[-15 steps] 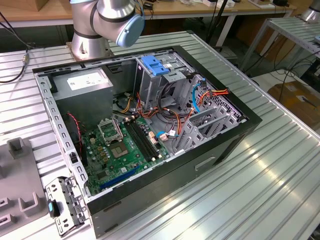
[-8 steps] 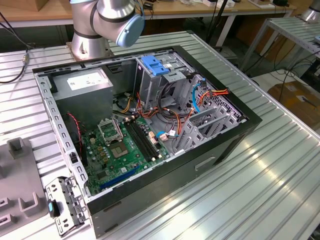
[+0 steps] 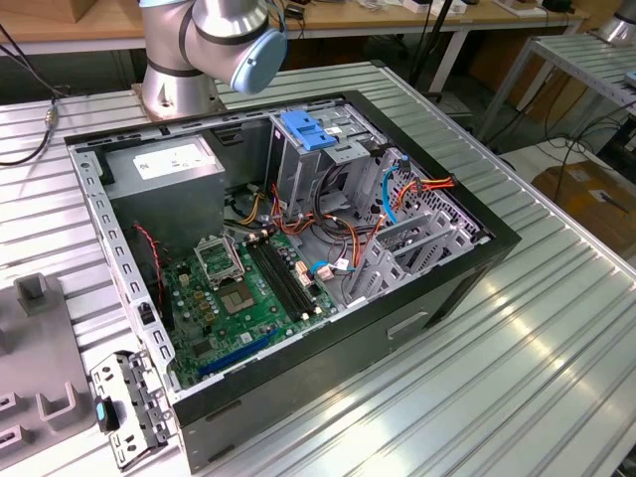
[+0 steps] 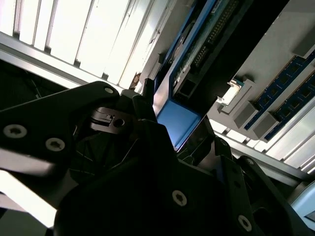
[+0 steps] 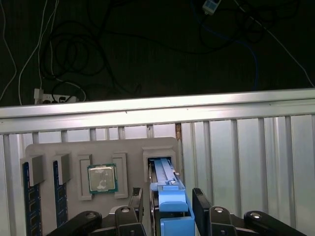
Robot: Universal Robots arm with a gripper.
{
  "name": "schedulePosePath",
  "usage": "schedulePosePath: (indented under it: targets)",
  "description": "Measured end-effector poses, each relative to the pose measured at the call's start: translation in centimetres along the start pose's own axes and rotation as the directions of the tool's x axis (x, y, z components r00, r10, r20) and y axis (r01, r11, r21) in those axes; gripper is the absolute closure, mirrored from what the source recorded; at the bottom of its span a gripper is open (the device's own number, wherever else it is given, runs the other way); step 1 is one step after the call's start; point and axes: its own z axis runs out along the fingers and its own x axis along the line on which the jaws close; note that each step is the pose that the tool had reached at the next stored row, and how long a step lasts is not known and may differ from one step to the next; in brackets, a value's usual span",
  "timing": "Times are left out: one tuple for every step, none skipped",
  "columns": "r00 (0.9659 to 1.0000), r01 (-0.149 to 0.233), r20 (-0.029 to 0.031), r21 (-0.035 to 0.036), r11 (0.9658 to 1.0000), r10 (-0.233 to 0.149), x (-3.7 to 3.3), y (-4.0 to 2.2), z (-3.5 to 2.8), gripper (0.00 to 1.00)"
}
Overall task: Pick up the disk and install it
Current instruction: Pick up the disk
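Note:
In the first wrist view the disk (image 5: pixel 166 183), a dark drive edged with bright blue rails, stands on edge in a slot of a grey holder tray (image 5: pixel 133 147). My gripper (image 5: pixel 170 197) straddles it: one black finger (image 5: pixel 137 200) on each side, with a narrow gap showing between each finger and the blue rail, so the gripper is open around the disk. In the second wrist view a blue face of the disk (image 4: pixel 178 123) shows just beyond the dark gripper body. The exterior view shows the arm's base and elbow (image 3: pixel 214 40) behind the open computer case (image 3: pixel 417 328).
The holder tray also carries a processor chip (image 5: pixel 102 178) and blue memory sticks (image 5: pixel 28 196). The ribbed metal table ends just beyond the tray (image 5: pixel 157 110). Inside the case sit a green motherboard (image 3: pixel 248 298), orange and blue cables, and a grey drive cage with a blue latch (image 3: pixel 303 131).

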Motion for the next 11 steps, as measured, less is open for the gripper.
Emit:
schedulePosePath:
  targets:
    - [1.0000,0.000,0.0000,0.0000,1.0000,0.000,0.00,0.00,0.00,0.48]
    - [1.0000,0.000,0.0000,0.0000,1.0000,0.000,0.00,0.00,0.00,0.48]
    - [1.0000,0.000,0.0000,0.0000,1.0000,0.000,0.00,0.00,0.00,0.48]
    - [1.0000,0.000,0.0000,-0.0001,1.0000,0.000,0.00,0.00,0.00,0.48]
    - [1.0000,0.000,0.0000,0.0000,1.0000,0.000,0.00,0.00,0.00,0.49]
    - [1.0000,0.000,0.0000,0.0000,1.0000,0.000,0.00,0.00,0.00,0.49]
    - [1.0000,0.000,0.0000,0.0000,1.0000,0.000,0.00,0.00,0.01,0.56]
    - [1.0000,0.000,0.0000,0.0000,1.0000,0.000,0.00,0.00,0.01,0.56]
    - [1.0000,0.000,0.0000,0.0000,1.0000,0.000,0.00,0.00,0.01,0.56]
    - [1.0000,0.000,0.0000,0.0000,1.0000,0.000,0.00,0.00,0.01,0.56]
    - [1.0000,0.000,0.0000,0.0000,1.0000,0.000,0.00,0.00,0.01,0.56]
